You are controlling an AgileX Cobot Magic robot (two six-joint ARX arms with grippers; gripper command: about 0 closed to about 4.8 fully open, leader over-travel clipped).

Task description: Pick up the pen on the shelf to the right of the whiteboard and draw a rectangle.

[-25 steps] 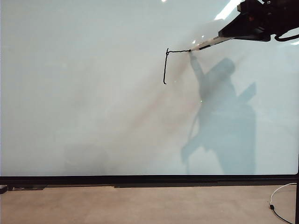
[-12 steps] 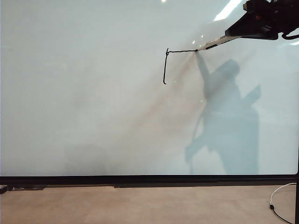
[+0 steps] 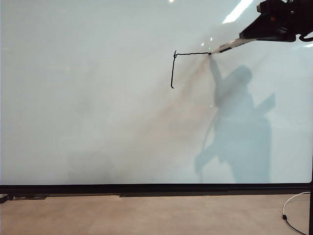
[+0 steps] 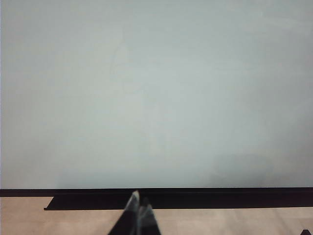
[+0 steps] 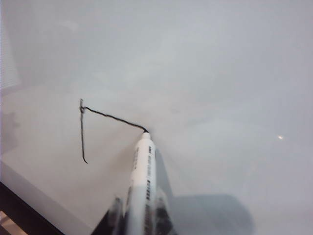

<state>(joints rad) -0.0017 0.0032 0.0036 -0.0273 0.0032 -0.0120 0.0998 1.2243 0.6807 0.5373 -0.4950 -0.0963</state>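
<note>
The right gripper (image 3: 244, 37) is clamped on the pen (image 5: 142, 181), up near the whiteboard (image 3: 98, 98)'s upper right part. The pen's dark tip touches the board at the end of the top stroke of the unfinished rectangle (image 3: 182, 61), which has only a left side and a top line. The left gripper (image 4: 138, 210) hangs low before the whiteboard's black bottom frame (image 4: 220, 196), fingertips pressed together and holding nothing.

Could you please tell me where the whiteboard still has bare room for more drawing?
The whiteboard is bare left of the rectangle and below it to the black frame. It is also bare top right, where the right gripper holds the pen. The left gripper stays low.
</note>
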